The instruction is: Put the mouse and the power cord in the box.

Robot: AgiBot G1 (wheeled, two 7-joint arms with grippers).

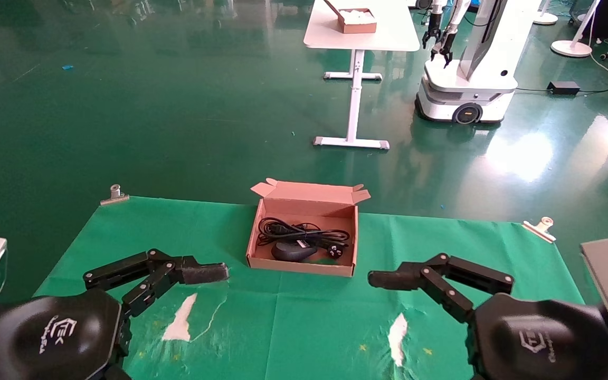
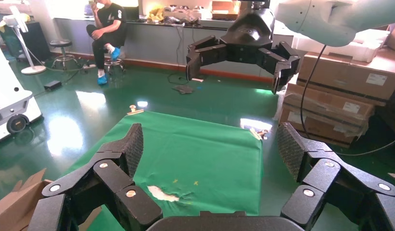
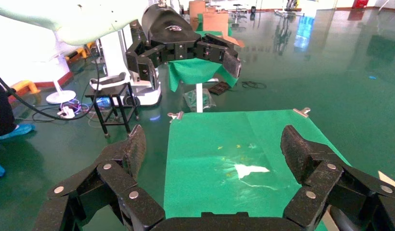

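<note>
The box (image 1: 302,267) stands open at the middle of the green cloth, flap lid raised at the back. Inside it lie the black mouse (image 1: 292,250) toward the front and the looped power cord (image 1: 283,228) behind it, its plug (image 1: 336,252) at the right. My left gripper (image 1: 206,273) hovers over the cloth to the left of the box, open and empty; the left wrist view shows its fingers (image 2: 133,144) spread wide. To the right of the box my right gripper (image 1: 386,279) is also open and empty, its fingers (image 3: 295,147) wide apart.
The green cloth (image 1: 304,327) has two white tears (image 1: 180,319) (image 1: 398,331) near the front and is clipped at the back corners (image 1: 114,194) (image 1: 540,227). Far behind stand a white table (image 1: 388,31) carrying a small brown box (image 1: 357,20) and another robot (image 1: 467,79).
</note>
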